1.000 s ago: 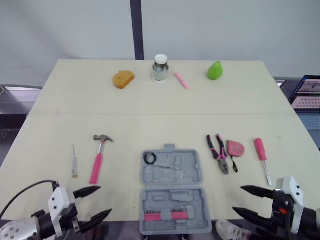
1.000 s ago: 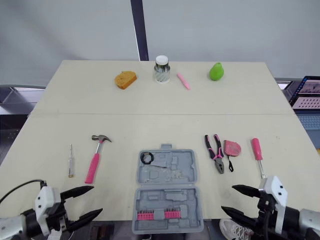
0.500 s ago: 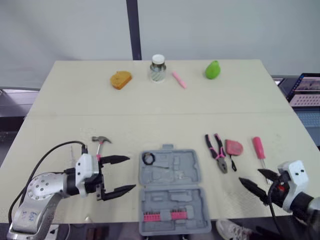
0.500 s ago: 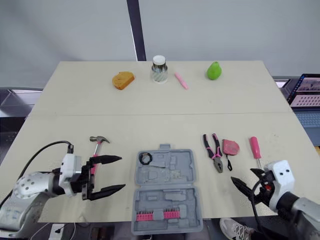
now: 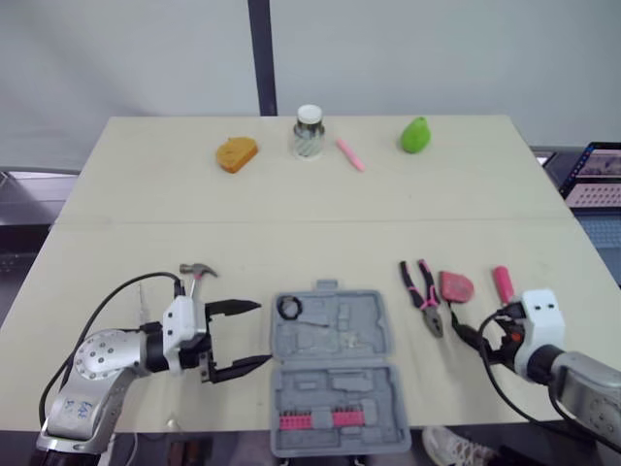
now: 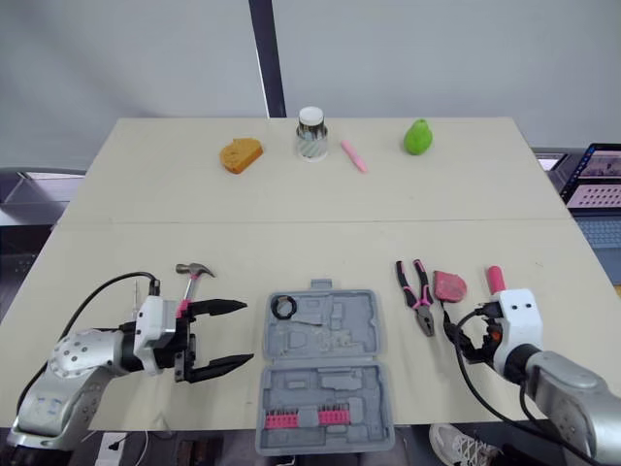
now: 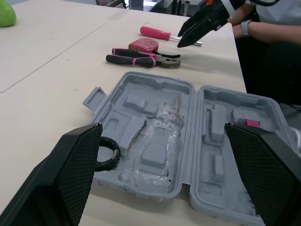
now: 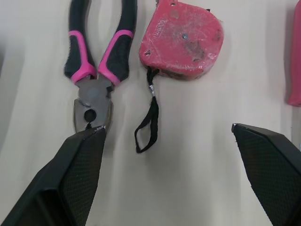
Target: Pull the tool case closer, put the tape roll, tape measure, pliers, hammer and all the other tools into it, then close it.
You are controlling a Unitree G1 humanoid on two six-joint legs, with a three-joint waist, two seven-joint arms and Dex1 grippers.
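- Both arms have come in vs 1 s ago: left gripper (image 5: 264, 332) now just beside the tool case (image 5: 335, 379), right gripper (image 8: 168, 129) just short of tape measure (image 8: 181, 40).
- Fingers: both pairs spread wide, holding nothing.
- Case lies open at near table edge, tape roll (image 5: 291, 308) already in its far half.
- Step, I reckon: first pick on R side. Next I'd lower R, centre on tape measure body, clear of strap, then close.

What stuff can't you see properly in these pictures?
- Hammer: in the eye views, its handle is mostly hidden behind the left gripper.
- Screwdriver: in the eye views, its shaft is hidden behind the right gripper. The right wrist view's edge cuts it off.
- Jar: in the eye views, its contents are too small to tell.
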